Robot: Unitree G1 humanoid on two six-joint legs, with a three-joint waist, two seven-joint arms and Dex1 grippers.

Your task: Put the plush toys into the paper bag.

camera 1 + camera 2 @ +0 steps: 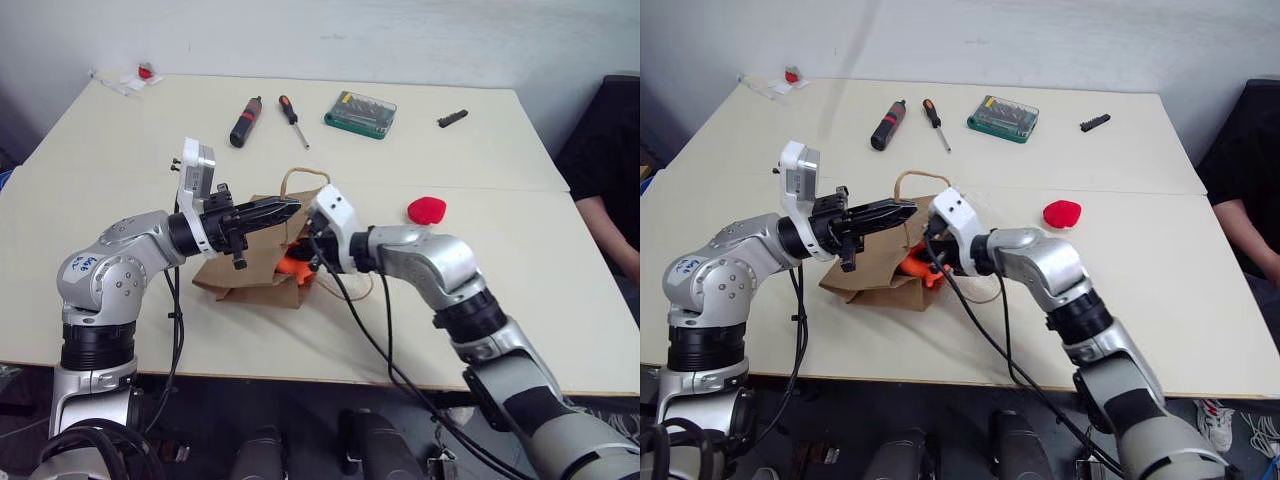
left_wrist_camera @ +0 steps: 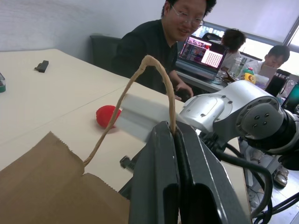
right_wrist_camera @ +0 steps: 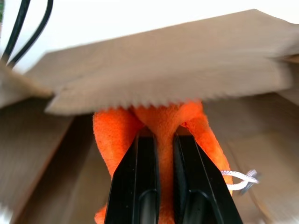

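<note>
The brown paper bag [image 1: 245,272] lies on its side on the table, mouth toward my right arm. My left gripper [image 1: 290,208] is shut on one of its twisted handles [image 2: 154,70], and the bag's top flap is lifted. My right gripper [image 3: 164,135] is shut on the orange plush toy [image 3: 163,116], which sits at the bag's mouth, partly under the serrated paper edge [image 3: 154,100]. In the head views the toy [image 1: 293,268] shows just below the right wrist. The red plush toy [image 1: 427,210] lies alone on the table, to the right of the bag.
Two screwdrivers [image 1: 246,121] [image 1: 292,118], a green bit case [image 1: 360,113] and a small black part [image 1: 452,118] lie at the table's far side. A small red-and-white item [image 1: 143,75] sits at the far left corner. A person [image 1: 610,170] sits at the right edge.
</note>
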